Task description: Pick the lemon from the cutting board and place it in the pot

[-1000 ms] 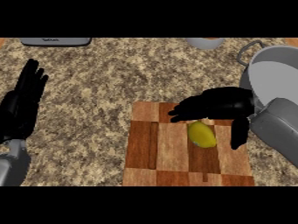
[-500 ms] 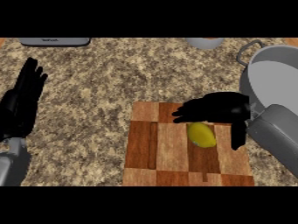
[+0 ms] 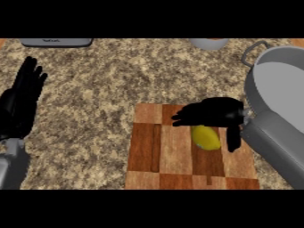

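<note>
My black right hand (image 3: 210, 115) arches half-curled over the small yellow oval lemon (image 3: 206, 137), not yet holding it; closing off-centre could roll it along the striped wooden cutting board (image 3: 159, 151).

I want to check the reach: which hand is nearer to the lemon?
Right. The right hand is directly over the lemon on the cutting board, fingers not yet around it. The left hand rests open, far away at the view's left edge.
</note>
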Robot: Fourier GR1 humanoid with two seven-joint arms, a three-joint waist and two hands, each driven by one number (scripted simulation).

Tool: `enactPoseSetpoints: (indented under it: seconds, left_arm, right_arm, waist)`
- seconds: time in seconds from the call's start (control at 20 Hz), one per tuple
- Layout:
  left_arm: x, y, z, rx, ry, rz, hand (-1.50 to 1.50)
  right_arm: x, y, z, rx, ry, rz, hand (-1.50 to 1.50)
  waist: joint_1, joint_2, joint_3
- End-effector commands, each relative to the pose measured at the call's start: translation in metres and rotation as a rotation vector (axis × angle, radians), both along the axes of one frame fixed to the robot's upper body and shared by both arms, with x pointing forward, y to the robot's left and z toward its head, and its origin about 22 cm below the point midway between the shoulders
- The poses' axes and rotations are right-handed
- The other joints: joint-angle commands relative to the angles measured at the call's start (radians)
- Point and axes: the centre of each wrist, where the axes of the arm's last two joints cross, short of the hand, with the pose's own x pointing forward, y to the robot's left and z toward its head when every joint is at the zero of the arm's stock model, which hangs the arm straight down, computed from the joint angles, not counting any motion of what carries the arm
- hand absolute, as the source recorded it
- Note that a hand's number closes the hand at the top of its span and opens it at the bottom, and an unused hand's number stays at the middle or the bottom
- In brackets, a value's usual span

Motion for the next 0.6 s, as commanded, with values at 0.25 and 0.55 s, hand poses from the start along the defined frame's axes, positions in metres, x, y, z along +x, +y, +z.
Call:
enactPoseSetpoints:
  seconds: [0.25, 0.55]
  left_arm:
    - [-0.002, -0.009, -0.001, -0.003, 0.012, 0.006, 0.0]
    - [0.002, -0.004, -0.018, 0.019, 0.003, 0.014, 0.0]
  right_arm:
    - [0.01, 0.017, -0.019, -0.031, 0.048, 0.043, -1.5]
    - [0.001, 0.02, -0.039, 0.012, -0.032, 0.17, 1.5]
  waist:
    - [0.002, 0.0, 0.0]
    - [0.0, 0.001, 0.0]
